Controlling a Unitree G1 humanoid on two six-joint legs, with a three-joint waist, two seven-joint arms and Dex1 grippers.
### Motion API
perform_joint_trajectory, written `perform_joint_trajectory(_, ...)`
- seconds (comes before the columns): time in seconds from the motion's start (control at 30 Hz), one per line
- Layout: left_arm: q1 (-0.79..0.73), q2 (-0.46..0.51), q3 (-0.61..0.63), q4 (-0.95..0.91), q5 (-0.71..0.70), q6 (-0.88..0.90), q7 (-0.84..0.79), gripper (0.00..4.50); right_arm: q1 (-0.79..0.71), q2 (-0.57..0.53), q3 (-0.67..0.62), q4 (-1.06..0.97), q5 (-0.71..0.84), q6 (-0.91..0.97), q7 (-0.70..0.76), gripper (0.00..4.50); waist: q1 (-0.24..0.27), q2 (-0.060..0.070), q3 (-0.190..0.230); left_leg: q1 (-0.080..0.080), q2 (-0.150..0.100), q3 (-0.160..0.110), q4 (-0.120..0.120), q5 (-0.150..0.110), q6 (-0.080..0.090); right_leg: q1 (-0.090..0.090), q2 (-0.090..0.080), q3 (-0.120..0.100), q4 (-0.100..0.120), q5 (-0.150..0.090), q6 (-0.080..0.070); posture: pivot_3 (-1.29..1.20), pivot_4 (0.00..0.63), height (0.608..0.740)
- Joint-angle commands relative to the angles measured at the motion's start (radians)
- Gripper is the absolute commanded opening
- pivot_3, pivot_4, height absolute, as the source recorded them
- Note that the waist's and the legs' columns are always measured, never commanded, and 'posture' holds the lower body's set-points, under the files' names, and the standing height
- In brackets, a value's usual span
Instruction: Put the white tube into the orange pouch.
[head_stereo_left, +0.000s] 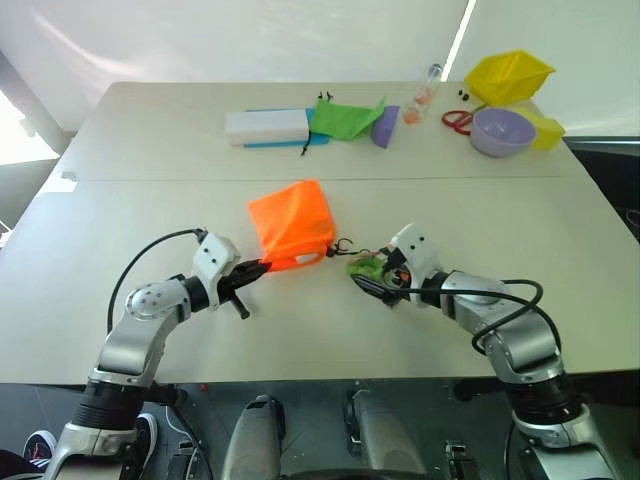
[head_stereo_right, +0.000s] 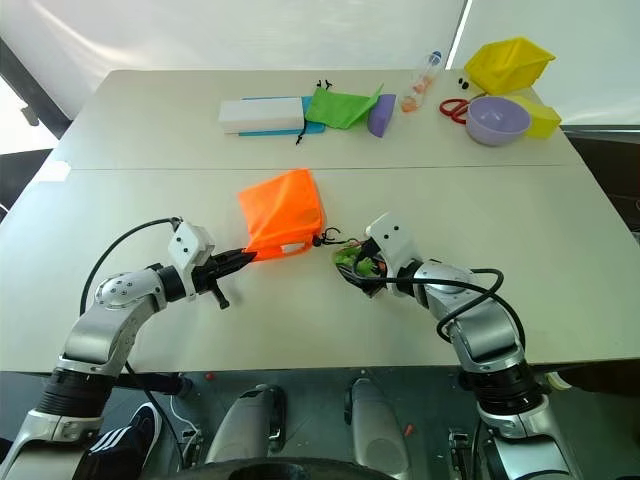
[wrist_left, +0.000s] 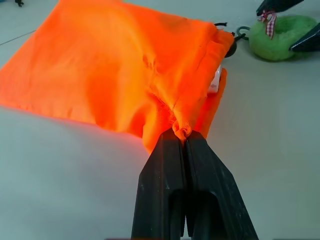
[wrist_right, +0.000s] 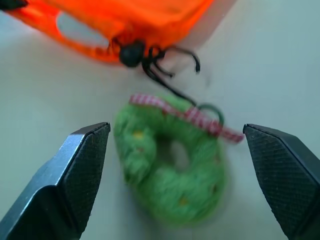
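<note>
Pale cream laminate covers the table (head_stereo_left: 120, 330), the broadest thing here, with a seam running across it behind the work area. On its near half lies the orange pouch (head_stereo_left: 290, 222), a soft fabric rectangle whose long axis runs away from the robot, closed end toward the far edge and mouth toward the near one. The white tube (wrist_left: 214, 84) shows as a pale sliver inside that mouth, at the corner by the cord; which way it points cannot be told. The left gripper (wrist_left: 183, 134) is clamped on a bunched fold of the pouch's mouth edge. The right gripper (wrist_right: 177, 165) hangs with its fingers spread wide, holding nothing, on either side of a green fuzzy ring (wrist_right: 170, 165) with a red checked ribbon, tied to the pouch's dark cord (wrist_right: 165, 75). Well apart, along the far edge, sit a white box (head_stereo_left: 266, 126), a green pouch (head_stereo_left: 343, 118), a yellow bin (head_stereo_left: 508, 75), a lilac bowl (head_stereo_left: 501, 131), red scissors (head_stereo_left: 457, 121) and a slim clear bottle (head_stereo_left: 424, 92).
</note>
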Motion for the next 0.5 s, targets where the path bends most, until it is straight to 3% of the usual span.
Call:
perform_joint_trajectory(0.03, 0.005, 0.004, 0.016, -0.007, -0.001, -0.03, -0.004, 0.0, -0.023, 0.028, 0.011, 0.027, -0.022, -0.032, -0.03, 4.48, 0.001, 0.0, 0.0, 0.0, 0.0, 0.0, 0.0, 0.0, 0.0, 0.0, 0.0, 0.0, 0.0, 0.0, 0.0, 0.0, 0.15, 0.74)
perform_joint_trajectory(0.13, 0.009, 0.002, 0.014, -0.008, -0.001, -0.034, -0.002, 0.0, -0.013, 0.027, 0.03, 0.05, -0.039, -0.043, -0.029, 4.48, 0.002, 0.0, 0.0, 0.0, 0.0, 0.0, 0.0, 0.0, 0.0, 0.0, 0.0, 0.0, 0.0, 0.0, 0.0, 0.0, 0.15, 0.74)
perform_joint_trajectory(0.23, 0.013, 0.008, 0.018, -0.004, 0.0, -0.038, -0.003, 0.0, -0.007, 0.03, 0.008, 0.048, -0.024, -0.039, -0.021, 3.64, 0.002, 0.0, 0.0, 0.0, 0.0, 0.0, 0.0, 0.0, 0.0, 0.0, 0.0, 0.0, 0.0, 0.0, 0.0, 0.0, 0.15, 0.74)
perform_joint_trajectory(0.47, 0.006, 0.033, 0.021, 0.039, 0.016, -0.067, -0.016, 0.0, 0.017, -0.047, -0.088, -0.027, 0.072, -0.045, 0.089, 0.16, 0.004, 0.0, 0.0, 0.0, 0.0, 0.0, 0.0, 0.0, 0.0, 0.0, 0.0, 0.0, 0.0, 0.0, 0.0, 0.0, 0.15, 0.74)
perform_joint_trajectory(0.5, 0.005, 0.03, 0.015, 0.04, 0.016, -0.067, -0.016, 0.0, 0.022, -0.054, -0.104, -0.038, 0.089, -0.043, 0.101, 0.07, 0.004, 0.0, 0.0, 0.0, 0.0, 0.0, 0.0, 0.0, 0.0, 0.0, 0.0, 0.0, 0.0, 0.0, 0.0, 0.0, 0.15, 0.74)
